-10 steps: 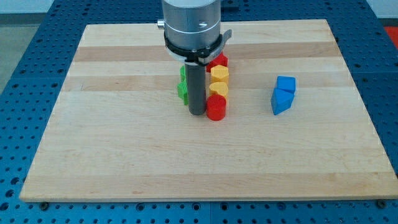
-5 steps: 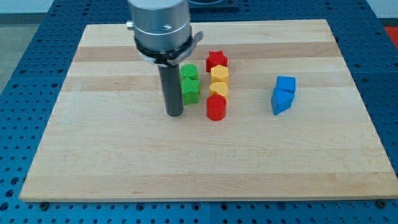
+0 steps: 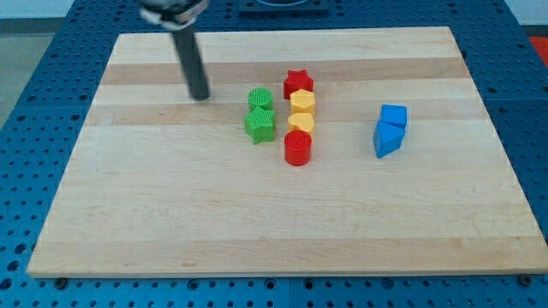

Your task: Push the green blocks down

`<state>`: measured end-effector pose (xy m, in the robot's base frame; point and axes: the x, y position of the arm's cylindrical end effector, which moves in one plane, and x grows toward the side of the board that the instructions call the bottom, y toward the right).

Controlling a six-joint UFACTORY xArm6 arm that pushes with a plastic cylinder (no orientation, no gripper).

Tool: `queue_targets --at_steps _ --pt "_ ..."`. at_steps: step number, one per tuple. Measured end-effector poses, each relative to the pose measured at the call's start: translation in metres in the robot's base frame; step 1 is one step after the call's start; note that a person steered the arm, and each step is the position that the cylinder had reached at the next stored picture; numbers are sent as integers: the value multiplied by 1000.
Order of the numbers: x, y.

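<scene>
While the rod carried no claw, its tip (image 3: 200, 96) stood apart to the upper left of the green plastic cylinder (image 3: 259, 97) and green star block (image 3: 260, 125) mid-bench, which looked light, rigid and best pushed squarely from the cylinder's top side.

My tip (image 3: 200, 96) now up-left of blocks

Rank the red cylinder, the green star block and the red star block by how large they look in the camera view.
1. Red cylinder block, largest looking.
2. Green star-shaped block.
3. Red star-shaped block, smallest looking.
The gaps are small, and the cylinder sits nearest the view's bottom and the red star nearest its top, so nearness to the camera may explain some of this.
</scene>
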<state>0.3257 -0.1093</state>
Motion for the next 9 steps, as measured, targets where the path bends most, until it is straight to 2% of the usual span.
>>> queue_targets --at_steps 4,9 --pt "-6 54" --pt "-2 63"
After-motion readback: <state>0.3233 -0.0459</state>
